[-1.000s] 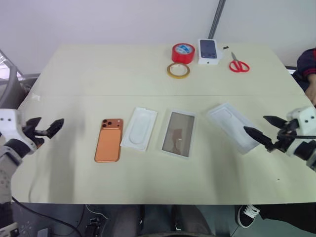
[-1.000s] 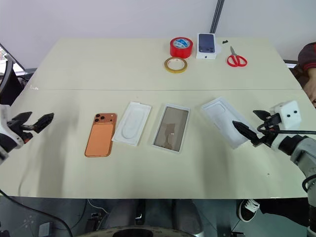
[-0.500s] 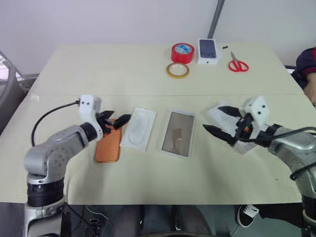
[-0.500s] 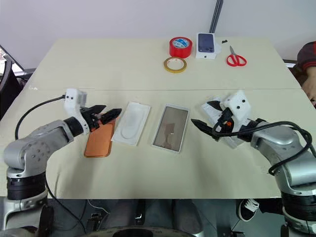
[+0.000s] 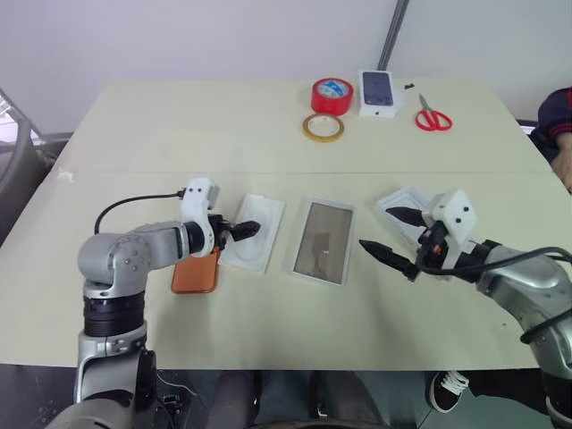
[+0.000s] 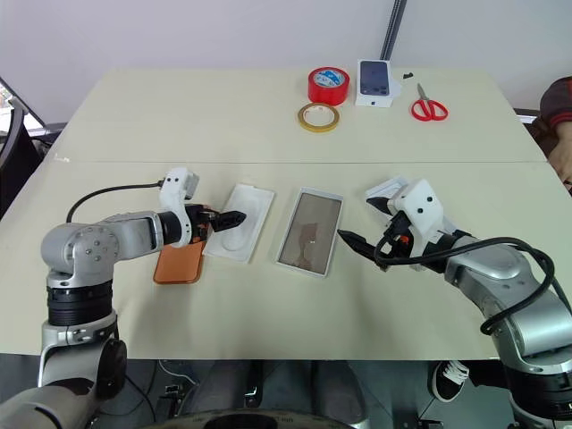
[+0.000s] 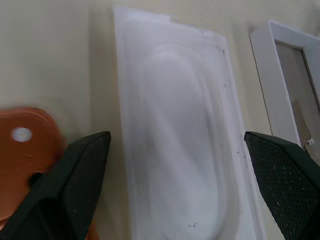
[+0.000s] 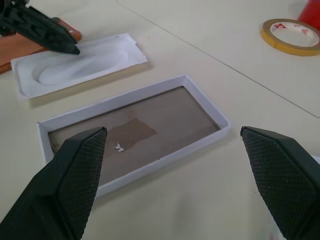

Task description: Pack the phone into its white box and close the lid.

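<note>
Phone: I see the phone [image 5: 196, 272] lying flat on the table [image 5: 179, 134], its near half showing orange below my left forearm, camera cluster hidden under the wrist.
Insert: a thin white insert [image 5: 255, 234] with an oval recess lies just beside the phone, on its right.
White box: the white box [image 5: 322, 242] sits open next to the insert, brownish-grey floor up, nothing in it.
Lid: the lid [image 5: 404, 204] lies right of the box, plain moulded face up, partly covered by my right wrist.
Left gripper: my left gripper [image 5: 243, 229] hovers over the insert's near-left part, fingers spread wide, nothing between them.
Right gripper: my right gripper [image 5: 393, 235] hangs between box and lid, pointing at the box, fingers wide apart and empty.
Far edge: red tape roll [image 5: 332, 95], yellow tape ring [image 5: 322, 127], small box printed with a dark phone [image 5: 378, 93], red scissors [image 5: 433, 117].
Right edge: a person's sleeve [image 5: 556, 116].
</note>
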{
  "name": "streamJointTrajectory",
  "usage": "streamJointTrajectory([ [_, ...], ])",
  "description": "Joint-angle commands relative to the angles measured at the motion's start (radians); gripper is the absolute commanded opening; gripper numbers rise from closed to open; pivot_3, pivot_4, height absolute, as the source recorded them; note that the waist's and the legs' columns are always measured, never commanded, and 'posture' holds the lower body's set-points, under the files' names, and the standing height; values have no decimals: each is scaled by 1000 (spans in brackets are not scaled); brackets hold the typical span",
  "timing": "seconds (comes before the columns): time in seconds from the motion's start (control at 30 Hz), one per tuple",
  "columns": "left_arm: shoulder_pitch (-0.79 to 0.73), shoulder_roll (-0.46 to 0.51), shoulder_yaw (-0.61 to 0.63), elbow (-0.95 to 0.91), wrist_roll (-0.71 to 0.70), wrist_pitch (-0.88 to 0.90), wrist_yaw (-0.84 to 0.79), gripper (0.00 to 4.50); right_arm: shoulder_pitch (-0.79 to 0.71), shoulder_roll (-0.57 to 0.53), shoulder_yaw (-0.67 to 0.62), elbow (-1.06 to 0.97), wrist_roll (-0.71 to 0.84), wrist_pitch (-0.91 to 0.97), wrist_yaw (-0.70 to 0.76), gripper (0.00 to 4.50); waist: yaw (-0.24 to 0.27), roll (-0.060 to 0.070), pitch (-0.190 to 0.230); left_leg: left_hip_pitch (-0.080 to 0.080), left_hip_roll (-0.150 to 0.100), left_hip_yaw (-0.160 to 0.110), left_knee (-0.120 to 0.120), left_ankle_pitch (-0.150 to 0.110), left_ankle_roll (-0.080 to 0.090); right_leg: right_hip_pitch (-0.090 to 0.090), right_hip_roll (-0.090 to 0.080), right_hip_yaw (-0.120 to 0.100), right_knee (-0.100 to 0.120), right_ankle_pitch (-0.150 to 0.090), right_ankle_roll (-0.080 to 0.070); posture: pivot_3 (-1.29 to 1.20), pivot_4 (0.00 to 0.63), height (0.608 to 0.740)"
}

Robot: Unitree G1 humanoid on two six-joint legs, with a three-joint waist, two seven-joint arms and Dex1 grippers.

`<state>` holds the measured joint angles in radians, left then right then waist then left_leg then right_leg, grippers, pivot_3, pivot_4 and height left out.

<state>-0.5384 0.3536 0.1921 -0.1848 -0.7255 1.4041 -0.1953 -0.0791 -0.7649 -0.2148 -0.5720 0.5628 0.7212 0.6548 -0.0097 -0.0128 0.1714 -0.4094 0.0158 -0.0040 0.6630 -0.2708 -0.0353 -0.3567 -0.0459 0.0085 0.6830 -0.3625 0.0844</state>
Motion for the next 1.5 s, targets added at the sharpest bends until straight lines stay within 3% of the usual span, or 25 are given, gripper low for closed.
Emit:
streamJointTrajectory([
  [0.03, -37, -27, 16, 23, -1, 50, 5, 4500, -9, -13, -28, -43, 8, -7, -4, 4474, 2, 0, 0, 0, 0, 0, 0, 0, 0, 0, 0, 0, 0, 0, 0, 0, 150, 740],
  [0.17, -52, -49, 33, 40, -2, 96, -4, 4500, -21, -18, -18, -45, 4, -12, 4, 4474, 2, 0, 0, 0, 0, 0, 0, 1, -2, 0, 0, 0, 0, 0, 0, 0, 150, 740],
  [0.27, -61, -65, 63, 57, 9, 102, 4, 3742, -26, -36, 1, -57, 7, 3, 18, 4500, 1, 0, 0, 0, 0, 0, 0, 2, -3, 0, 0, 0, 0, 0, 0, 0, 150, 740],
  [0.5, -73, -67, 78, 77, 42, 100, 3, 199, -97, -132, 185, -139, 26, 179, 42, 4500, -1, 0, 0, 0, 0, 0, 0, 2, -3, 0, 0, 0, 0, 0, 0, 0, 150, 740],
  [0.53, -75, -69, 82, 78, 44, 99, 3, 46, -132, -137, 227, -143, 29, 228, 37, 4500, -1, -1, 0, 0, 0, 0, 0, 2, -3, 0, 0, 0, 0, 0, 0, 0, 150, 740],
  [0.7, -104, -109, 153, 78, 31, 115, 11, 46, -277, -100, 402, -128, -3, 405, -20, 4500, 1, -1, 0, 0, 0, 0, 0, 2, -3, 0, 0, 0, 0, 0, 0, 0, 150, 740],
  [0.93, -126, -107, 201, 51, 32, 129, 5, 46, -403, -4, 538, -124, -18, 597, -110, 4500, -2, -1, 0, -1, 0, -1, 1, 2, -3, -1, -1, 0, 0, 0, 0, 0, 150, 740],
  [1.03, -123, -97, 214, 46, 34, 128, 2, 0, -430, -6, 603, -120, -51, 619, -132, 3601, -3, -1, 0, -1, 0, -1, 0, 2, -4, -2, 0, 0, 0, 0, 0, 0, 150, 740],
  [1.27, -136, -94, 277, 47, 33, 125, 10, 0, -465, -44, 684, -122, -100, 578, -110, 39, -1, -1, 0, -1, 0, -1, 0, 2, -3, -2, -1, 0, 0, 0, 0, 0, 150, 740],
  [1.5, -180, -112, 421, 62, 22, 133, 36, 0, -465, -126, 748, -153, -174, 342, 27, 39, -3, -2, 0, -1, 0, -1, 0, 1, -3, -2, -1, 0, 0, 0, 0, 0, 150, 740],
])
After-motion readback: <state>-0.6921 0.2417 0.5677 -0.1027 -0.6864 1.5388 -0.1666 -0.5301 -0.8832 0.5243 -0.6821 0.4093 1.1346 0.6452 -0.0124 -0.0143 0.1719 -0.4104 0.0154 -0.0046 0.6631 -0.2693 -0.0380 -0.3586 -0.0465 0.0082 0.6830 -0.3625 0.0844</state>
